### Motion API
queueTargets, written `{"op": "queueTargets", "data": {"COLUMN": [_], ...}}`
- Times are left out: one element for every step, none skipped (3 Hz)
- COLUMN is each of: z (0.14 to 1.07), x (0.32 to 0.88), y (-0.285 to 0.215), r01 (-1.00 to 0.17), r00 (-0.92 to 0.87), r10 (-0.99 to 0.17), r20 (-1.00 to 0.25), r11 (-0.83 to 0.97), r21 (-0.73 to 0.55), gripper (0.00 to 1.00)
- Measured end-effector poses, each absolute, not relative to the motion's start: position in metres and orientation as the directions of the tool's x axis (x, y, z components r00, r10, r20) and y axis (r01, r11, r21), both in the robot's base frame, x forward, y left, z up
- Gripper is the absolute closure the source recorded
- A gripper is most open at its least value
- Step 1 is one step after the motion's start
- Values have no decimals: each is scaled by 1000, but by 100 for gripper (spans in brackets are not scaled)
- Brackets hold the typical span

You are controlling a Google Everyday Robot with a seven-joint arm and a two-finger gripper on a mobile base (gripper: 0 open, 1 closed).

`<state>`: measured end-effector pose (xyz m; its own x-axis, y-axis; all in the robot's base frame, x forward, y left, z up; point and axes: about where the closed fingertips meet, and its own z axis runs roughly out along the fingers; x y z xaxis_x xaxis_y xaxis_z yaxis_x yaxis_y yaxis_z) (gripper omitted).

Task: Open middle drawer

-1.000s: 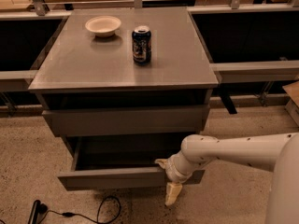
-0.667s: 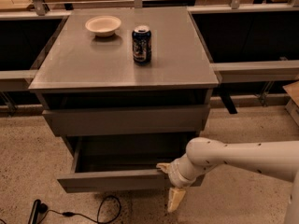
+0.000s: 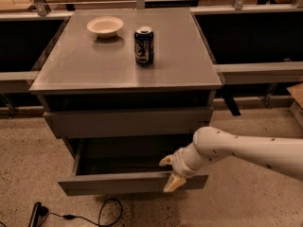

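Drawing the middle drawer (image 3: 118, 183) straight out from the cabinet (image 3: 94, 60), square and steady, looks best; gripper (image 3: 170, 172) sits low at the cabinet's front right, open, not clenched.

Middle drawer (image 3: 118, 183) — dark grey, flat front, pulled open, level — open claw (image 3: 169, 173) at its front's right end.

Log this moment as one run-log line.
middle drawer: pulled out | gripper: at its front edge, right side | cabinet top: bowl, can upright
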<state>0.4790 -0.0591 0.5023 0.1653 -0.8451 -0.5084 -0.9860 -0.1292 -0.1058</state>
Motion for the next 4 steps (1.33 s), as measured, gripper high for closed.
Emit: {"op": "queueTargets", "data": {"z": [511,501,482,457], "x": [510,537,562,574], "y": [-56,-51,-55,-53], "r01": [-988,-990,-994,-996], "r00": [146,117,56,7], "r10": [-844,-852,-863,-867], "r20": [-516,-510,-503,-498], "r11": [-95,-61,-1,39], "r21": [-124,-126,-109,-81], "gripper": [62,85,100,100]}}
